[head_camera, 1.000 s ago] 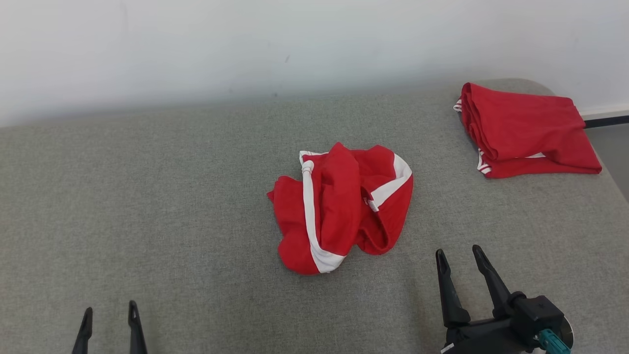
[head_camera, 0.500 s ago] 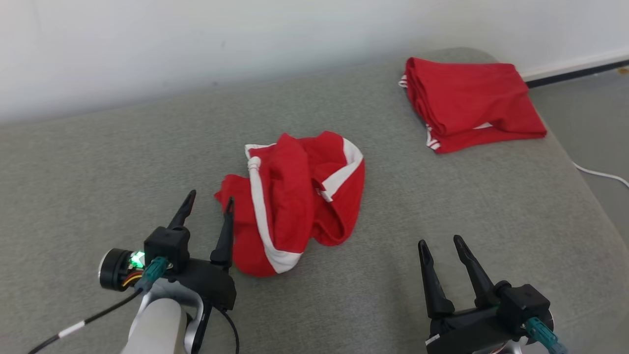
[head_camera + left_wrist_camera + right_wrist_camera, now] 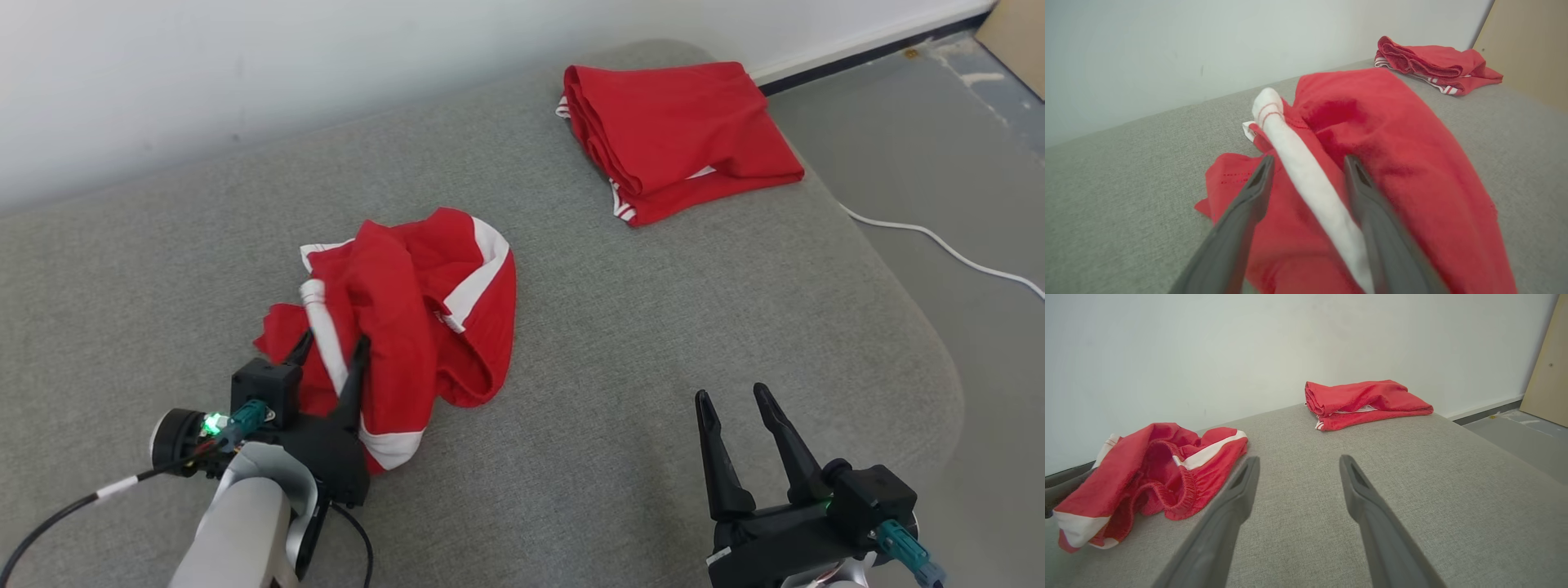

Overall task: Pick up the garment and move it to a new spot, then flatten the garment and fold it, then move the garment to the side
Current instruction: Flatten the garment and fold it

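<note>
The left gripper (image 3: 333,343) has come forward from the lower left corner onto the garment (image 3: 424,310); the head camera has also swung, so the shift of the whole scene is not the cloth's. The jaws are spread, one finger on each side of the white stripe (image 3: 1306,179), nothing pinched yet. The garment lies crumpled mid-way across the grey surface (image 3: 653,327), well apart from the folded pile (image 3: 678,122). The right gripper (image 3: 731,394) hovers spread over bare surface. Judged stage: pick-up about to begin; closing on the stripe comes next.
</note>
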### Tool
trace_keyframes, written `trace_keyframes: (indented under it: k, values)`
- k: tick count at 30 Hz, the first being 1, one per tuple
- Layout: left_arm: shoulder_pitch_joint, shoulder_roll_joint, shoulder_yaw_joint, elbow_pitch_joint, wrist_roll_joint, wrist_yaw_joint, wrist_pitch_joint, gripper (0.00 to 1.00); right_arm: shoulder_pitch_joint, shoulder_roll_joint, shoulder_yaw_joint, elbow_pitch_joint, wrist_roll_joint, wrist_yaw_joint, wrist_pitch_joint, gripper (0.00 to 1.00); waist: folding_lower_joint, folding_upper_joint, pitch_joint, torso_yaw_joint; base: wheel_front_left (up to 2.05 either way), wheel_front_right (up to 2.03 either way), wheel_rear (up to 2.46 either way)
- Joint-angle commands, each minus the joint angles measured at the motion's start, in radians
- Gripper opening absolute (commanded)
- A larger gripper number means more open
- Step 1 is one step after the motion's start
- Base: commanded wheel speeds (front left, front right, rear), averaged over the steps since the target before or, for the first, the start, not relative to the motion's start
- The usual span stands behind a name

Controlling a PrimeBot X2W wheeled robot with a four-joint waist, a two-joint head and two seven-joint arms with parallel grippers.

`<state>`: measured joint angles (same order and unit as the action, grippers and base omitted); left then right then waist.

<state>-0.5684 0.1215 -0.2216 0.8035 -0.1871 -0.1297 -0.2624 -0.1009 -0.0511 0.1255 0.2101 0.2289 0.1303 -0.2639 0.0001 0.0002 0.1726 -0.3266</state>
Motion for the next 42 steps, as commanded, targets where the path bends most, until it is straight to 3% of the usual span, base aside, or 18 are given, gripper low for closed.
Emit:
trace_keyframes:
  k: [1,10,23,33,34,35,36,37,42]
  values:
    - [-0.019,0.007,0.005,0.008,-0.009,0.0,-0.003,0.0,0.004,0.002,-0.001,0.0,0.004,0.001,0.0,1.0,-0.0001,-0.0002,0.005,-0.008,0.0,0.0,0.0]
    - [0.015,-0.003,0.084,-0.109,-0.028,0.016,-0.003,0.0,0.023,0.001,-0.024,-0.014,-0.013,0.001,0.0,1.0,-0.0001,-0.0002,-0.018,0.07,0.0,0.0,0.0]
    - [0.36,-0.042,0.346,-0.46,-0.062,0.063,-0.003,0.0,0.025,0.001,-0.036,-0.011,-0.034,0.001,0.0,1.0,-0.0001,-0.0002,-0.029,0.249,0.0,0.0,0.0]
    - [0.497,-0.07,0.397,-0.452,-0.099,0.063,-0.003,0.0,0.027,0.001,-0.028,0.0,-0.045,0.001,0.0,1.0,-0.0001,-0.0002,-0.043,0.282,0.0,0.0,0.0]
    - [0.502,-0.071,0.395,-0.437,-0.098,0.066,-0.003,0.24,0.028,0.001,-0.028,0.002,-0.045,0.001,0.0,1.0,-0.0001,-0.0002,-0.046,0.282,0.0,0.0,0.0]
    - [0.502,-0.071,0.395,-0.437,-0.098,0.066,-0.003,0.24,0.028,0.001,-0.028,0.002,-0.045,0.001,0.0,1.0,-0.0001,-0.0002,-0.046,0.282,0.0,0.0,0.0]
    - [0.503,-0.071,0.393,-0.439,-0.097,0.067,-0.003,0.66,0.03,0.001,-0.027,0.004,-0.046,0.001,0.0,1.0,-0.0001,-0.0002,-0.049,0.282,0.0,0.0,0.0]
    - [0.502,-0.071,0.394,-0.447,-0.094,0.07,-0.003,1.0,0.032,0.002,-0.026,0.005,-0.047,0.001,0.0,1.0,-0.0001,-0.0002,-0.053,0.282,0.0,0.0,0.0]
    - [0.532,-0.071,0.421,-0.553,-0.067,0.073,-0.003,1.0,0.045,0.002,-0.025,0.009,-0.055,0.001,0.0,1.0,-0.0001,-0.0002,-0.067,0.29,0.0,0.0,0.0]
